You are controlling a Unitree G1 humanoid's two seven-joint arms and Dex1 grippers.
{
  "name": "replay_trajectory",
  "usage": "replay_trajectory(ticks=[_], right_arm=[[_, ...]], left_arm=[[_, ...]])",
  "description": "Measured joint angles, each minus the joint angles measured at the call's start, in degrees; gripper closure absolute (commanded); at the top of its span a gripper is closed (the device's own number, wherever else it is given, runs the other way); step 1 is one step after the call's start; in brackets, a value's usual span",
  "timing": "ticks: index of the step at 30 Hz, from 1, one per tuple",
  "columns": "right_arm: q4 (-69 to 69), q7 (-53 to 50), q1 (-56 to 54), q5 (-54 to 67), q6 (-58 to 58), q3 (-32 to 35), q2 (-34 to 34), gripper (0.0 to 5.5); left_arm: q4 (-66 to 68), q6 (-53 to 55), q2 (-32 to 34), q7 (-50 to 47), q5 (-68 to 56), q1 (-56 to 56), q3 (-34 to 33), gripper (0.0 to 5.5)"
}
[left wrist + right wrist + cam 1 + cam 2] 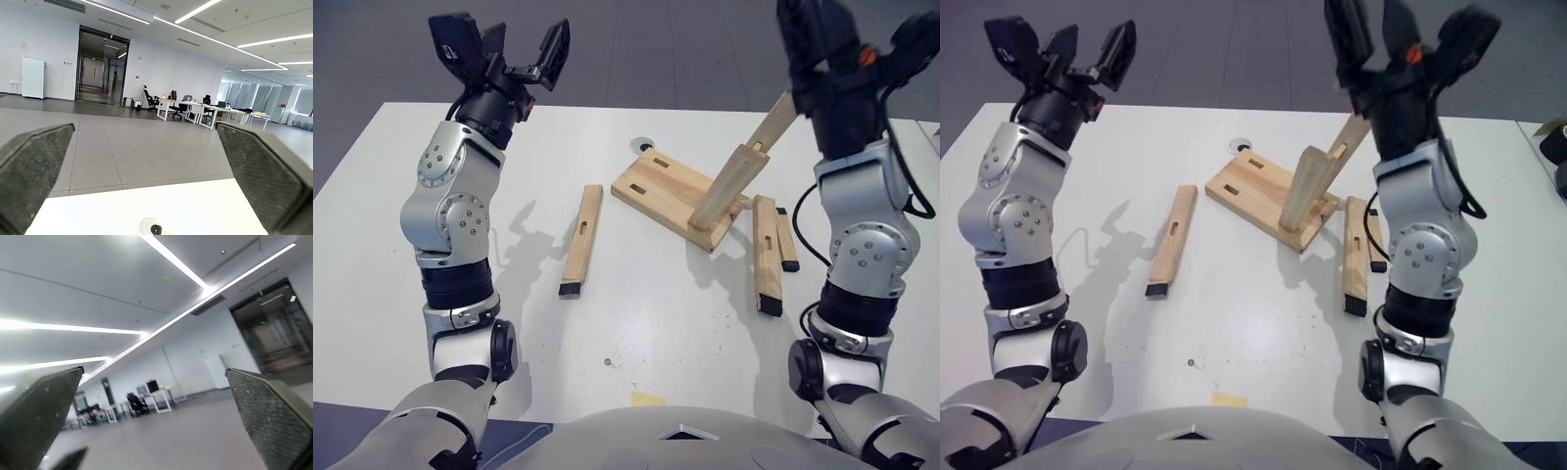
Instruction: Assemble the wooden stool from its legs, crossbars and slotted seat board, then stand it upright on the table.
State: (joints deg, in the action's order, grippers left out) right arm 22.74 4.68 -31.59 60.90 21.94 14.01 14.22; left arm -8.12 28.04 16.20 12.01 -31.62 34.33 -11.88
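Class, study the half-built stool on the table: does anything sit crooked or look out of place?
Yes. The two legs joined to the seat board lean sharply sideways instead of standing square to it. Another leg lies loose on the table.

The seat board (pixel 656 186) lies at the centre of the table (pixel 636 313). The standing leg (pixel 729 191) sits at the board's 3 o'clock end, leaning toward 1 o'clock. The left leg (pixel 582 240) lies at 8 o'clock, apart from the board. The right leg (pixel 765 253) lies at 4 o'clock, with a bar (pixel 787 243) just beside it at its 3 o'clock.
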Motion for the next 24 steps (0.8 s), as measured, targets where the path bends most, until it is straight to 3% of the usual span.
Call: replay_trajectory(ticks=[3, 5, 8, 11, 16, 24], right_arm=[[6.12, -1.07, -1.40, 14.01, 1.41, 1.57, -0.52, 0.10], [11.09, 0.19, 0.26, 22.03, 5.24, -1.00, 0.81, 0.10], [15.99, 2.55, 8.94, 25.85, 12.39, -8.94, 3.30, 0.10], [15.96, 0.86, 14.37, 26.01, 14.74, -12.55, 4.40, 0.10], [7.76, -8.03, 17.65, 10.26, 16.90, -15.89, 6.19, 0.10], [-0.43, -12.49, 10.45, -17.09, 5.96, -12.25, 6.16, 0.10]], left_arm=[[-0.54, -0.01, -0.47, -0.05, 0.00, -0.80, 0.16, 0.11], [-0.87, -0.01, -0.98, -0.13, 0.09, -1.28, 0.25, 0.11], [-0.94, -0.10, -1.51, -0.11, 0.71, -1.94, 0.55, 0.11], [-0.94, -0.13, -1.52, -0.09, 1.06, -2.04, 0.59, 0.11], [-1.02, -0.13, -1.60, -0.10, 1.15, -2.93, 0.62, 0.11], [-1.03, -0.15, -2.03, -1.04, 1.15, -2.93, 0.61, 0.11]])
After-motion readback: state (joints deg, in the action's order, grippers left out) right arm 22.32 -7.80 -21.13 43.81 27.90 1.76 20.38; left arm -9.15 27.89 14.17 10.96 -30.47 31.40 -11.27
